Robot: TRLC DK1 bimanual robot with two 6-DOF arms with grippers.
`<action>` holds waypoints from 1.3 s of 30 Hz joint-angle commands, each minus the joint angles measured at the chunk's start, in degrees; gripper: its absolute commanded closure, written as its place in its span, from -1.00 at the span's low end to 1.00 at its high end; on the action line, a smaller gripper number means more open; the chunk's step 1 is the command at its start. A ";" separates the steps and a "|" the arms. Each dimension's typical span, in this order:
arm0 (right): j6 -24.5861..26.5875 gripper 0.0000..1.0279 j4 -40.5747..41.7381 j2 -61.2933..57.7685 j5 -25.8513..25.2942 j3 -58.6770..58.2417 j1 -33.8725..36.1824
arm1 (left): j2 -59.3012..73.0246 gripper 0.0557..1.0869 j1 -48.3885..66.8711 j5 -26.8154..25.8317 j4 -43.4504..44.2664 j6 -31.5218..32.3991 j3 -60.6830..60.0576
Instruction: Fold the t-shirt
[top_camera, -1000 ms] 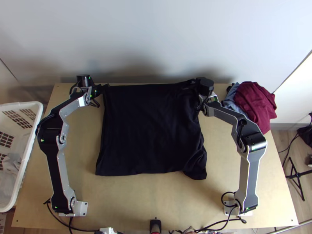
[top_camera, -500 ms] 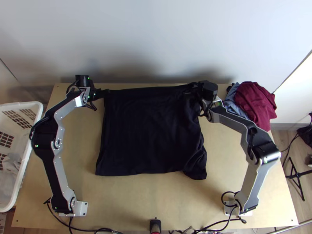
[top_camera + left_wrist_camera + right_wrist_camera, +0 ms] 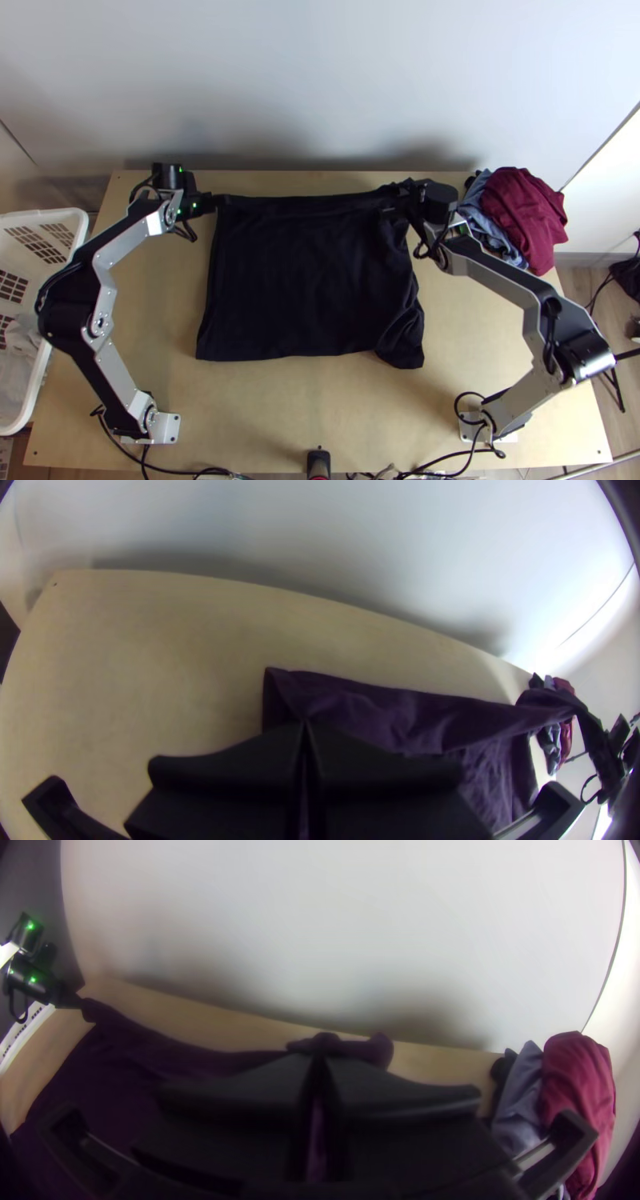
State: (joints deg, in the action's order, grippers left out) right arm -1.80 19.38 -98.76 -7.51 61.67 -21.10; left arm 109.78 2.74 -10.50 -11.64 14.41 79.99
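Since my left gripper (image 3: 305, 724) and right gripper (image 3: 320, 1057) pinch the shirt (image 3: 308, 280) at its upper-left and upper-right ends, its body lies toward the top view's bottom, likely my folding direction.

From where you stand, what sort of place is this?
Probably a robotics workspace for handling laundry: a wooden table bearing two arms, a dark t-shirt, and a white basket alongside.

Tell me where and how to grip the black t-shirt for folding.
Probably best by the far edge of the t-shirt, near both ends, one gripper from each side, as the left gripper and right gripper pinch it now. That edge runs fairly straight; the near right corner is bunched.
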 commanded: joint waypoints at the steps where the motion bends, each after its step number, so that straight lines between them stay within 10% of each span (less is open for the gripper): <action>1: 0.75 0.95 -1.97 5.68 0.48 -5.86 -1.92 | -4.84 0.93 0.51 -1.63 0.56 -2.64 -7.92; 36: -0.31 0.95 -18.94 23.53 2.85 -24.76 -10.36 | -24.00 0.92 -0.02 -4.79 -2.95 -3.60 -32.00; 39: -0.39 0.94 -18.41 21.15 2.76 -24.84 -10.36 | -23.64 0.52 -0.28 -5.76 -3.30 -1.85 -32.44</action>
State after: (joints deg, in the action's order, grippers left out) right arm -1.45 0.75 -75.50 -4.67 38.68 -30.59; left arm 86.80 2.35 -15.29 -14.44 10.52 49.84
